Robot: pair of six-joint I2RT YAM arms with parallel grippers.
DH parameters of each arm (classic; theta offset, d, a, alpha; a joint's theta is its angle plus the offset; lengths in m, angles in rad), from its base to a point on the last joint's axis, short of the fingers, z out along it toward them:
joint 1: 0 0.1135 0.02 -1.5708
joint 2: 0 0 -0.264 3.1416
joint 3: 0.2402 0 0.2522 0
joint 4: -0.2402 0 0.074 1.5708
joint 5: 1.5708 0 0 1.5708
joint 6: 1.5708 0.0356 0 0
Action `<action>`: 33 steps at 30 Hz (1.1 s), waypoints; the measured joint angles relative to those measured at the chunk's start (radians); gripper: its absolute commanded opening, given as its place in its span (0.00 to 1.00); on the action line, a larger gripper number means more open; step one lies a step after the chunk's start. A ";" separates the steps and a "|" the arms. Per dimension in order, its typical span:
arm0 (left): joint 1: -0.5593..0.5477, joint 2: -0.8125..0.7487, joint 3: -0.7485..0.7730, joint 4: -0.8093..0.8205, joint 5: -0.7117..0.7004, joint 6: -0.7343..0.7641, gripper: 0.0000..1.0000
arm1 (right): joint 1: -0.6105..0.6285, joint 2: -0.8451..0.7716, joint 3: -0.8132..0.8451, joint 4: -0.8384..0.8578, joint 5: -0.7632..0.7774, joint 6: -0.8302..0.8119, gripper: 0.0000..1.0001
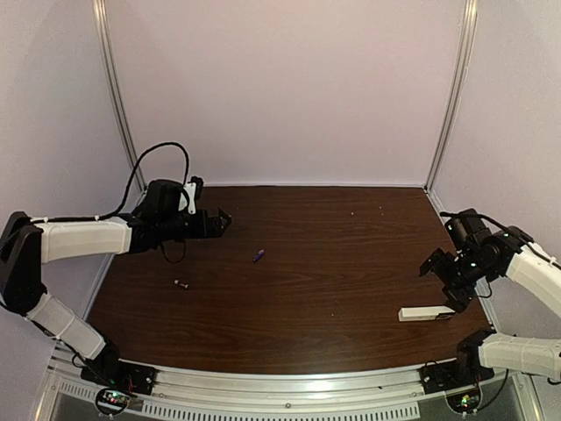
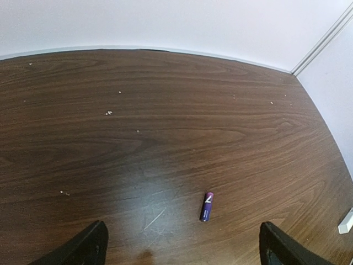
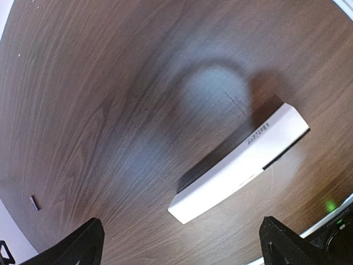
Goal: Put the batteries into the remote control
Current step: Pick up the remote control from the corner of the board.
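Observation:
The bluish-purple battery (image 1: 259, 255) lies on the table just ahead of my left gripper (image 1: 221, 221), which hovers open and empty; in the left wrist view the battery (image 2: 207, 206) lies between the spread fingers and closer to the right one, with the gripper (image 2: 185, 248) above it. The dark battery (image 1: 181, 283) lies nearer the front left and the bluish-purple one shows small in the right wrist view (image 3: 35, 202). The white remote control (image 1: 426, 313) lies near the front right. My right gripper (image 1: 445, 285) is open and empty just above its right end, and the remote (image 3: 242, 163) lies ahead of the fingers (image 3: 182, 245).
The brown wooden table (image 1: 333, 263) is enclosed by pale walls with metal corner posts (image 1: 451, 96). The remote's end shows at the right edge of the left wrist view (image 2: 346, 221). Small pale crumbs (image 2: 108, 113) dot the far tabletop.

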State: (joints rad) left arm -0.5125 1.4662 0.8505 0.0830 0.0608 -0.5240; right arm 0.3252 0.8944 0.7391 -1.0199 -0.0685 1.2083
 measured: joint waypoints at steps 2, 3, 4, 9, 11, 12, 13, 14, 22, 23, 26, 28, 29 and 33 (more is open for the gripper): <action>0.000 -0.003 -0.006 0.005 -0.010 -0.004 0.97 | 0.000 -0.012 -0.005 -0.019 0.004 0.051 1.00; 0.000 -0.004 -0.010 0.008 -0.014 -0.006 0.97 | 0.000 -0.018 -0.010 -0.024 0.005 0.077 1.00; 0.000 -0.004 -0.014 0.013 -0.018 -0.008 0.97 | 0.000 -0.024 -0.018 -0.026 0.006 0.101 1.00; 0.000 -0.014 -0.026 0.025 -0.026 -0.021 0.98 | 0.003 -0.023 -0.105 -0.026 0.002 0.189 1.00; 0.000 -0.014 -0.026 0.029 -0.028 -0.025 0.97 | 0.004 -0.002 -0.136 -0.027 0.001 0.214 1.00; 0.000 -0.014 -0.026 0.029 -0.029 -0.026 0.97 | 0.005 0.012 -0.145 -0.026 -0.001 0.224 1.00; 0.000 -0.014 -0.026 0.029 -0.029 -0.028 0.97 | 0.005 0.023 -0.151 -0.023 -0.001 0.233 1.00; 0.000 -0.014 -0.026 0.029 -0.030 -0.029 0.97 | 0.005 0.032 -0.153 -0.020 -0.001 0.240 1.00; 0.000 -0.014 -0.026 0.029 -0.039 -0.035 0.97 | 0.005 0.118 -0.156 0.037 0.007 0.261 0.97; 0.000 -0.014 -0.026 0.029 -0.044 -0.036 0.97 | 0.005 0.137 -0.156 0.042 0.008 0.261 0.97; 0.000 -0.014 -0.026 0.029 -0.061 -0.036 0.97 | 0.005 0.196 -0.138 0.043 0.016 0.257 0.94; 0.000 -0.014 -0.026 0.027 -0.070 -0.037 0.97 | 0.005 0.223 -0.121 0.045 0.022 0.254 0.92; 0.000 -0.014 -0.026 0.027 -0.073 -0.037 0.97 | 0.005 0.232 -0.117 0.050 0.024 0.253 0.91; 0.000 -0.014 -0.026 0.025 -0.084 -0.037 0.97 | 0.005 0.262 -0.116 0.069 0.027 0.254 0.85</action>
State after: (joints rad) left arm -0.5125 1.4525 0.8249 0.1078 -0.0231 -0.5606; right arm 0.3298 1.1568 0.6231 -0.9508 -0.0414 1.4624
